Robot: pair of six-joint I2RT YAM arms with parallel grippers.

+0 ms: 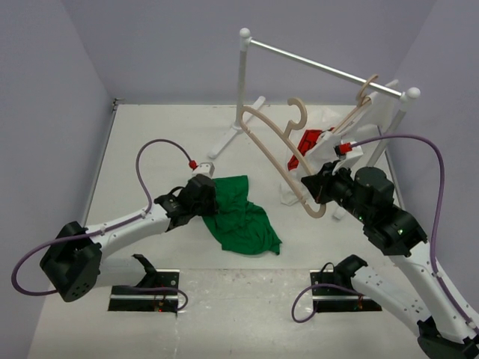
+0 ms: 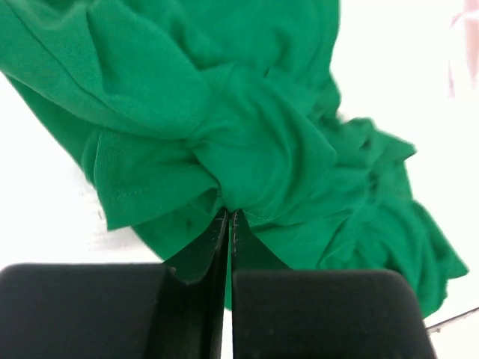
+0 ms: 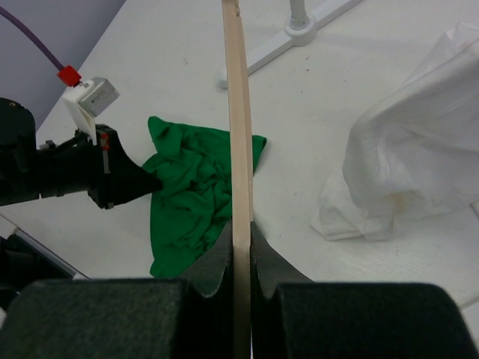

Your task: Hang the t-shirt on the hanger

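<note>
On the table [image 1: 150, 134] between the arms lies the crumpled green t-shirt [image 1: 241, 215], my left claw [image 2: 228, 218] pinching a fold at its left edge. Just right of it, my right claw [image 3: 241, 238] clamps the hanger [image 1: 273, 146], whose long axis slants away toward the rail [image 1: 322, 67]. The left wrist view shows the pinch itself.

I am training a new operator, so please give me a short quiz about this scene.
1. True or false: the left claw is shut on the green t-shirt.
2. Which claw holds the bare wooden hanger? A) left B) right
3. What does the t-shirt lie on?
Key: 1 true; 2 B, the right claw; 3 the table.
</note>
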